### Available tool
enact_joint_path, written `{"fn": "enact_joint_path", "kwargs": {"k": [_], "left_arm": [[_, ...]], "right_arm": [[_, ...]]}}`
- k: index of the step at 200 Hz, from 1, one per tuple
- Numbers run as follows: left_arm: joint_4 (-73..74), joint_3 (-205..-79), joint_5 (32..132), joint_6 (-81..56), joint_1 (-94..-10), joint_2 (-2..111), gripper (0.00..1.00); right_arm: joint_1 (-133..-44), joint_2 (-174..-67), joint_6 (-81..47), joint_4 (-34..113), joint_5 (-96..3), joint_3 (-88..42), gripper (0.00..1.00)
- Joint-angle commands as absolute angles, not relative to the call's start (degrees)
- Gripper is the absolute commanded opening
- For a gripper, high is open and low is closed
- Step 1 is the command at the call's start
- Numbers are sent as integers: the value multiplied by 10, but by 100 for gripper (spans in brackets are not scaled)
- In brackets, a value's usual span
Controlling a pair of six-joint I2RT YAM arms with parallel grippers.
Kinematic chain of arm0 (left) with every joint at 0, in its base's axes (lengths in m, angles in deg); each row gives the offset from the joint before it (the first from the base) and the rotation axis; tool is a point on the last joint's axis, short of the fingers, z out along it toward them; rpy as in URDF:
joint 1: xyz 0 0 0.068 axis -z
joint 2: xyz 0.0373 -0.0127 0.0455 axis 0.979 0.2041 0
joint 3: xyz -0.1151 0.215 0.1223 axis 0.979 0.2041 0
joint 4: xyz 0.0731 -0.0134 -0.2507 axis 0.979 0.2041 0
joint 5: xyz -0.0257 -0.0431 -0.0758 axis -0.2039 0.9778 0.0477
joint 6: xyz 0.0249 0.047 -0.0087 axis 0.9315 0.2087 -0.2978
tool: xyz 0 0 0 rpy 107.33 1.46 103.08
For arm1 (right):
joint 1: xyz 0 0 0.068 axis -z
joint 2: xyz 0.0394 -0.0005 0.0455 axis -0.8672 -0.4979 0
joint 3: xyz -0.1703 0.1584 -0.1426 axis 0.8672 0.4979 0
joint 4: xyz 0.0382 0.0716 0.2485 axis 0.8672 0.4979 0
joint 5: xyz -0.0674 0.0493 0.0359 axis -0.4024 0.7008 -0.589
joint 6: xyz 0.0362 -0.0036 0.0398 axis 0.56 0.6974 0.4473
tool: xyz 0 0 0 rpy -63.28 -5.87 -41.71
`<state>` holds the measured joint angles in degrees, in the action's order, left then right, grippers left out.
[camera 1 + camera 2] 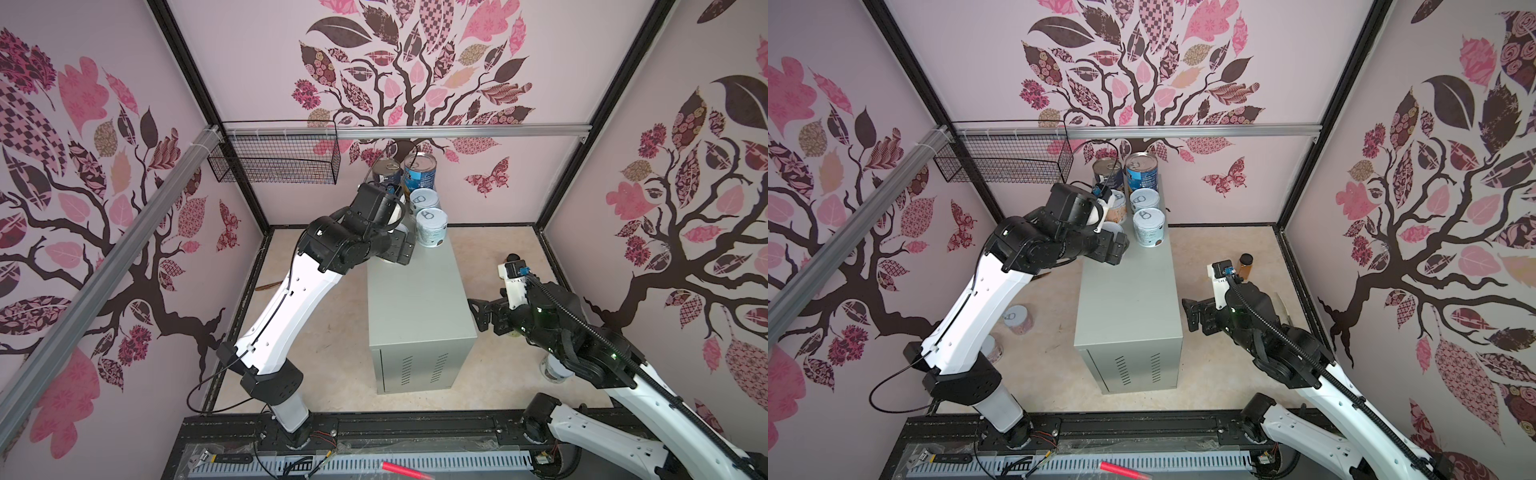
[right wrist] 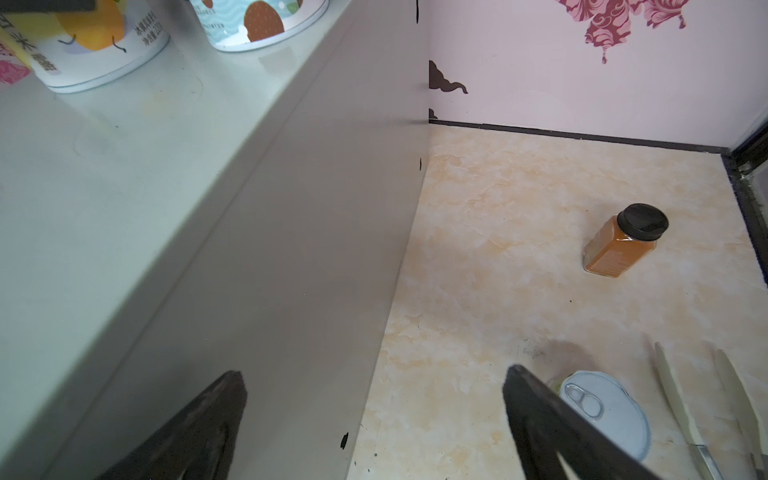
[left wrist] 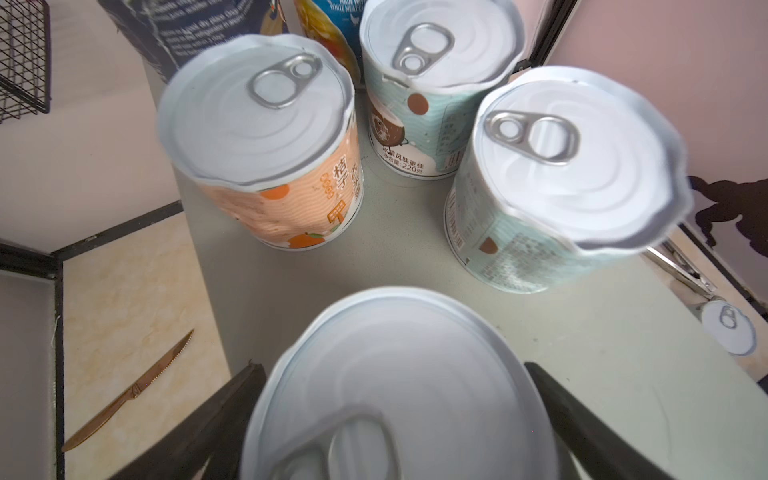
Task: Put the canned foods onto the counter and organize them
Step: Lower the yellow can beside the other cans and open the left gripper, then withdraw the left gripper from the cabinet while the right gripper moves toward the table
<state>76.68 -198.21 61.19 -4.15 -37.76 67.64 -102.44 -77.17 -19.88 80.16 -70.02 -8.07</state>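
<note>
The grey counter (image 1: 415,299) (image 1: 1125,299) carries two tall blue-labelled cans (image 1: 419,170) at its far end. In front of them stand an orange can (image 3: 257,137) and two teal cans (image 3: 436,83) (image 3: 573,178). My left gripper (image 3: 392,374) (image 1: 1115,249) is open, its fingers spread on either side of a white-lidded can (image 3: 395,395) standing on the counter. My right gripper (image 2: 374,374) (image 1: 478,313) is open and empty beside the counter's right wall. Under it a can (image 2: 602,415) stands on the floor. Two more cans (image 1: 1017,320) (image 1: 992,349) sit on the floor to the left.
An amber jar (image 2: 623,245) (image 1: 1246,266) with a black cap stands on the floor at the right. Pale tongs (image 2: 681,407) lie near it. A knife (image 3: 129,395) lies on the floor left of the counter. A black wire basket (image 1: 274,153) hangs on the back rail.
</note>
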Motion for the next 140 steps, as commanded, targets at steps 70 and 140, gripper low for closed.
{"fn": "enact_joint_path", "kwargs": {"k": [70, 140], "left_arm": [[743, -1872, 645, -50, -380, 542, 67], [686, -1736, 678, -77, -379, 470, 41]], "right_arm": [[-1026, -759, -172, 832, -699, -107, 100], [-1026, -756, -159, 839, -696, -106, 100]]}}
